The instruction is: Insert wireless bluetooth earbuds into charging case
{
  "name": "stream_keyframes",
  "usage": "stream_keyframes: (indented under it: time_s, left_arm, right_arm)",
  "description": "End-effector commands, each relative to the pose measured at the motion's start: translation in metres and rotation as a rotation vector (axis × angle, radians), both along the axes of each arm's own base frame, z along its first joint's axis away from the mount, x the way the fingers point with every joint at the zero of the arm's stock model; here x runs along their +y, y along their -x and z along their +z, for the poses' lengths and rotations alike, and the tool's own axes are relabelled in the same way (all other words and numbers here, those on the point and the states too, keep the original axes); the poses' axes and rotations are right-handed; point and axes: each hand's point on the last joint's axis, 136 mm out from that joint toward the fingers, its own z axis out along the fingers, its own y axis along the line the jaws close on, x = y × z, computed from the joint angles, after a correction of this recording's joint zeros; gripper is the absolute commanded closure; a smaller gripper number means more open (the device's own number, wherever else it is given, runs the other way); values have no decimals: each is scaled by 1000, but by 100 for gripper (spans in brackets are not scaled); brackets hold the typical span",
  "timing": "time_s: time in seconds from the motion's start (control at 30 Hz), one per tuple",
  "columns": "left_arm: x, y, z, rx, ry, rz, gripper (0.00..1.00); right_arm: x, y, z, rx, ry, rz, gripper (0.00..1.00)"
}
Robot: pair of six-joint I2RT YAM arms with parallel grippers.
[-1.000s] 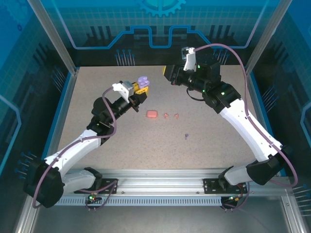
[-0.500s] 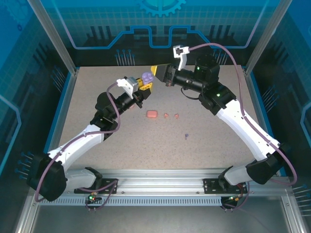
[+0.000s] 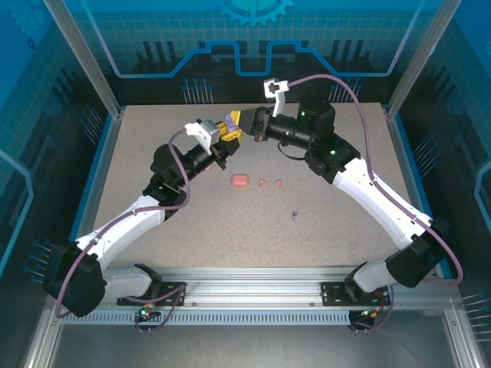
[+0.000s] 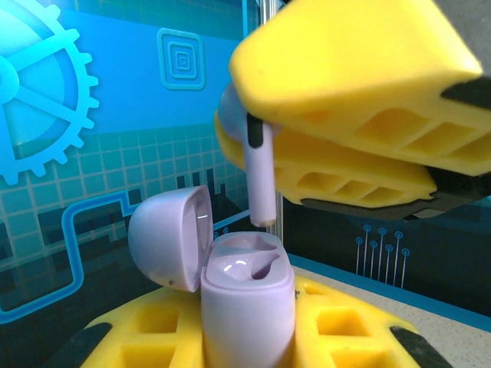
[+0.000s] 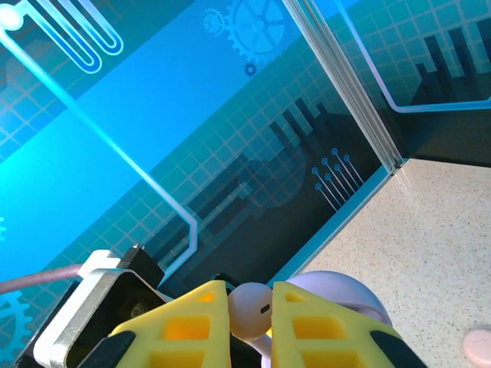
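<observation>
The purple bud (image 4: 259, 172) hangs stem-down near the top middle of the left wrist view, its tip just over the open case (image 4: 247, 299); I can't tell whether it touches. The right gripper (image 4: 234, 107) comes in from the upper right there, its yellow fingers (image 4: 360, 69) clenched on the bud's head. From the right wrist view the bud shows as a pale knob pinched between the two fingers of that gripper (image 5: 250, 299) at the bottom edge. The case stands upright, lid (image 4: 165, 238) flipped open to the left, grasped between the left gripper (image 4: 247, 341) fingers low in the frame. From above, the left gripper (image 3: 227, 132) and right gripper (image 3: 241, 123) meet nose to nose in the upper middle, above the table (image 3: 345, 230). Below them on the table lie a red case (image 3: 240, 180), a red bud (image 3: 262, 182) and its twin (image 3: 279, 183) just right of it, and a second purple bud (image 3: 294, 215) lower right, apart.
</observation>
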Motion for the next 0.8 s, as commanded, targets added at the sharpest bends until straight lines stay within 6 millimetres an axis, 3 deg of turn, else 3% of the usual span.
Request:
stream_keyframes:
  time_s: [0.0, 0.47, 0.77]
  left_arm:
    - [-2, 6, 25, -73, 19, -11, 100]
    - [-1, 6, 28, -72, 29, -5, 100]
    - [-3, 6, 24, -61, 19, -11, 100]
  right_arm:
    - [5, 5, 2, -13, -20, 22, 86]
    - [-1, 1, -10, 1, -20, -18, 86]
    - [-11, -2, -1, -5, -61, -41, 87]
